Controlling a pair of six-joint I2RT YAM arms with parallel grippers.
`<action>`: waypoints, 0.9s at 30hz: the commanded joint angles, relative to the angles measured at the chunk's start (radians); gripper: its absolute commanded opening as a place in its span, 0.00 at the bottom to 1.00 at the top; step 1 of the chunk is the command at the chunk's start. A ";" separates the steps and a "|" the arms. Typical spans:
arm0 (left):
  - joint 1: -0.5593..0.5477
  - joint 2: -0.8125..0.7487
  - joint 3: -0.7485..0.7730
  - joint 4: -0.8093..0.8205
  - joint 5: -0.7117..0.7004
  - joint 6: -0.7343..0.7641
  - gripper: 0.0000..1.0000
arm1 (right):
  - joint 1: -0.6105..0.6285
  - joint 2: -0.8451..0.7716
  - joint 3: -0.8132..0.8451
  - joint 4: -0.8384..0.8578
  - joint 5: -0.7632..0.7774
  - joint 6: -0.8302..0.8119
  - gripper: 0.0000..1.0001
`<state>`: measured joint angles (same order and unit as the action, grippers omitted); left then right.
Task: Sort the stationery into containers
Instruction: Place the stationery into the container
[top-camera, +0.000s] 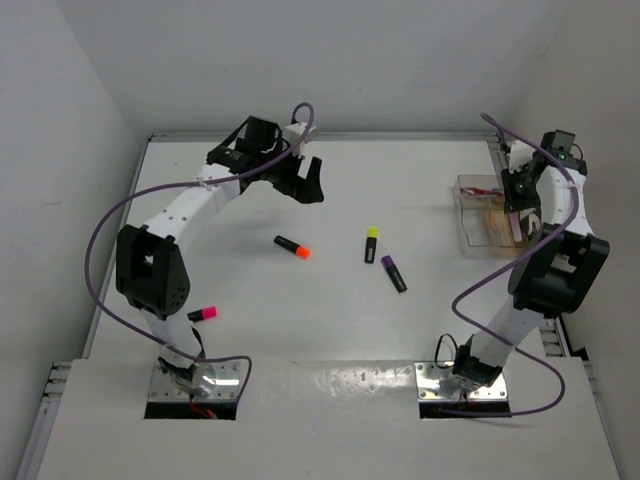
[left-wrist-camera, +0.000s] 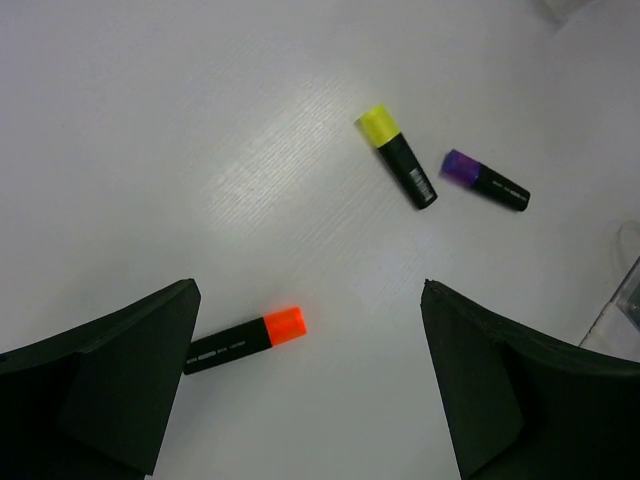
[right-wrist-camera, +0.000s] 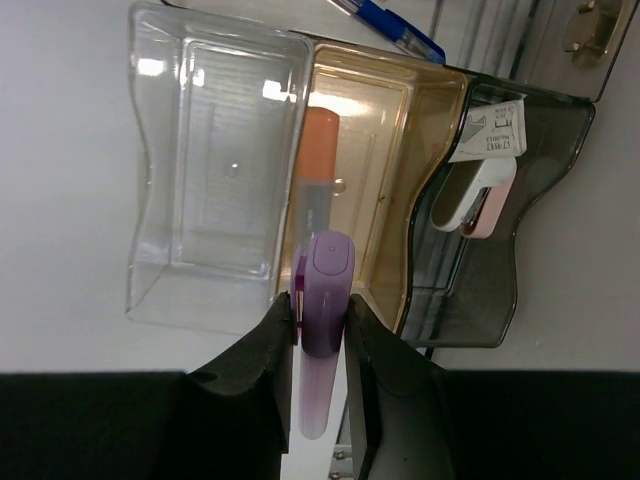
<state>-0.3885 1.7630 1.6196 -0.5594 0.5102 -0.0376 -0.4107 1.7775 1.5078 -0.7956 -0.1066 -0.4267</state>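
Clamping the pale lilac plastic marker (right-wrist-camera: 325, 290) across its barrel, the right gripper (right-wrist-camera: 318, 325) holds it over the amber translucent tray (right-wrist-camera: 390, 140). The marker is judged light, rigid and slippery. Fully released, the left gripper (left-wrist-camera: 308, 300) hovers above the orange-capped black highlighter (left-wrist-camera: 243, 342).

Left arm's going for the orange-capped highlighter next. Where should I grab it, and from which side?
Take the orange-capped highlighter by its black barrel, near mid-length, coming straight down from above: it lies flat on the table with nothing touching it. The open left end effector lines up nearly along its length, so probably turn the wrist first so it closes across the barrel.
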 joint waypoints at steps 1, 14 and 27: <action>0.011 -0.024 0.005 0.010 -0.068 0.011 1.00 | -0.016 0.034 -0.006 0.088 0.008 -0.040 0.00; 0.059 -0.037 -0.019 -0.068 -0.074 0.142 1.00 | -0.019 0.146 0.034 0.165 0.022 0.003 0.38; 0.370 -0.103 -0.033 -0.544 -0.144 0.670 0.97 | 0.015 -0.084 0.031 -0.010 -0.125 0.080 0.66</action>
<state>-0.0586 1.7531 1.5917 -0.8871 0.3759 0.3542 -0.4232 1.8111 1.4967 -0.7563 -0.1509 -0.3882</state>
